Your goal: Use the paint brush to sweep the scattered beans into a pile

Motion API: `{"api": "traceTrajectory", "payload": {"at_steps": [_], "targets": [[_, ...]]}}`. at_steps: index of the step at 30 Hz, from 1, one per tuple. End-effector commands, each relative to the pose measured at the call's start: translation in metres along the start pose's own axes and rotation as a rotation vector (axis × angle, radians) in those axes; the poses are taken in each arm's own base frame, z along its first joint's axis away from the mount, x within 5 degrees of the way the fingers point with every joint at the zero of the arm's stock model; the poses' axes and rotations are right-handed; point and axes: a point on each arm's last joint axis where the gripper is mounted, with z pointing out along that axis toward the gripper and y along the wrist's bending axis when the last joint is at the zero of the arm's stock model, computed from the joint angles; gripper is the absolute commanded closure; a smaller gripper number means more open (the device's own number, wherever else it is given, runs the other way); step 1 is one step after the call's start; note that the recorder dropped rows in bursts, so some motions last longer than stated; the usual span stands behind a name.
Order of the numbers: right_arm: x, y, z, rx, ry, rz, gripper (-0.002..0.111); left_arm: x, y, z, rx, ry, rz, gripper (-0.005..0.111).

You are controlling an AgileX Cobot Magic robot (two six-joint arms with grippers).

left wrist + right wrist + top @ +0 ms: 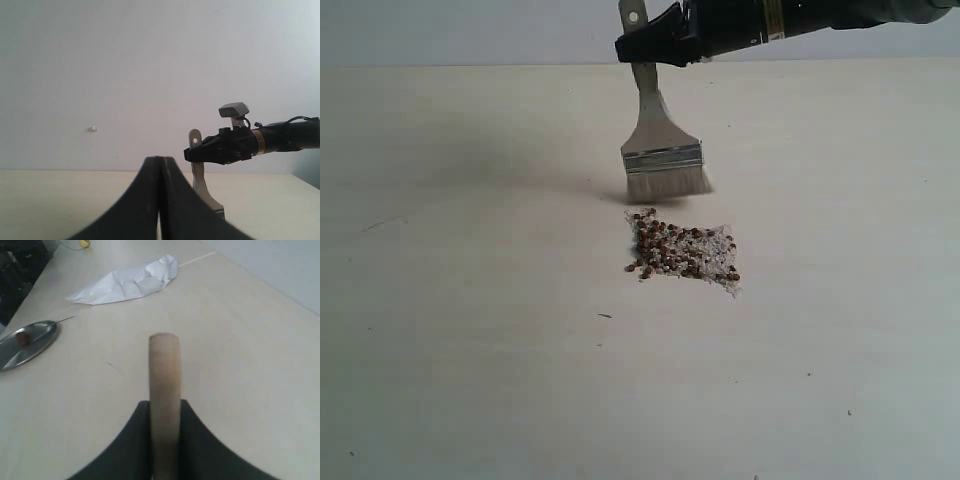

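The beans [680, 250], small dark reddish-brown ones mixed with pale crumbs, lie bunched in a patch on the pale table [470, 300]. The paint brush [660, 150] stands nearly upright just behind that patch, its whitish bristles [666, 182] at the table surface. My right gripper [645, 47] is shut on the brush's wooden handle [164, 390], which sticks out between the dark fingers [192, 440]. My left gripper [161, 165] is shut with nothing in it, held off to the side; its view shows the brush [200, 180] and the right gripper [200, 152] beyond.
In the right wrist view a crumpled white sheet [127, 282] lies far off on the table. A metal dish [25, 342] with a dark red bit in it sits near the table's edge. A few dark specks [605, 316] dot the table near the beans.
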Motion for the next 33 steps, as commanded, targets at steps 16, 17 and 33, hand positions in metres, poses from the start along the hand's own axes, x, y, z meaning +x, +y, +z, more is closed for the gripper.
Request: {"api": "traceTrajectory", "payload": {"at_steps": [16,17,33], "targets": [[0.002,-0.001,-0.006,-0.03,0.004,0.114,0.108,0.001,0.0,0.0,0.0,-0.001,-0.001,0.107],[0.003,-0.002,-0.005,-0.02,0.004,0.105,0.108,0.001,0.0,0.0,0.0,-0.001,-0.001,0.107],[0.015,-0.012,-0.013,-0.02,0.004,0.18,0.108,0.001,0.0,0.0,0.0,-0.001,-0.001,0.107]]}}
